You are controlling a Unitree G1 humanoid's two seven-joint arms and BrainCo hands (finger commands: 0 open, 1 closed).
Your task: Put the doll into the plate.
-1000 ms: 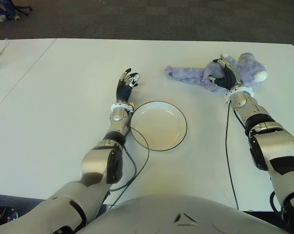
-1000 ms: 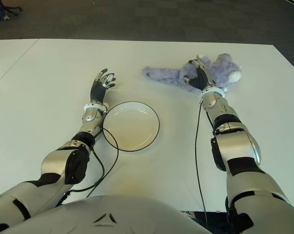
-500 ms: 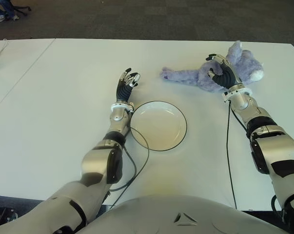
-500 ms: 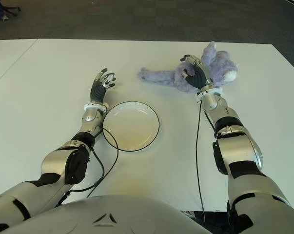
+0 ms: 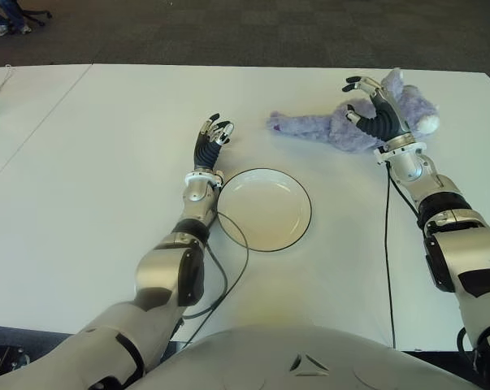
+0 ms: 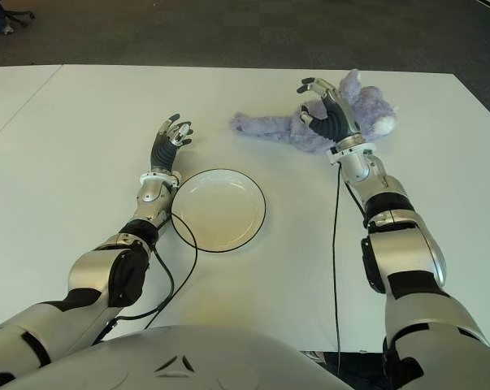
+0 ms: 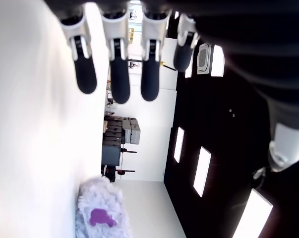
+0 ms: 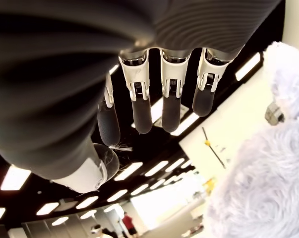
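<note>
The purple plush doll point(image 5: 330, 130) lies on the white table point(image 5: 106, 179) at the far right, one limb stretched out toward the left. My right hand point(image 5: 366, 101) hovers just over its body with fingers spread and holds nothing; in the right wrist view the straight fingers point(image 8: 171, 99) stand clear of the doll's fur point(image 8: 258, 188). The white plate point(image 5: 265, 211) with a dark rim sits at the table's middle, nearer me than the doll. My left hand point(image 5: 212, 134) shows open beside the plate's far left; its wrist view shows extended fingers point(image 7: 119, 74) and the doll point(image 7: 97, 215) far off.
A black cable point(image 5: 236, 268) loops from my left arm past the plate's near left rim. Another cable point(image 5: 385, 244) runs along my right arm. A seam to a second table point(image 5: 41, 122) lies at the left. Dark carpet point(image 5: 253, 32) lies beyond the far edge.
My right hand was spread on the doll and raised its head end; now the fingers have closed a little and the hand has lifted off, leaving the doll on the table. The left hand has not moved.
</note>
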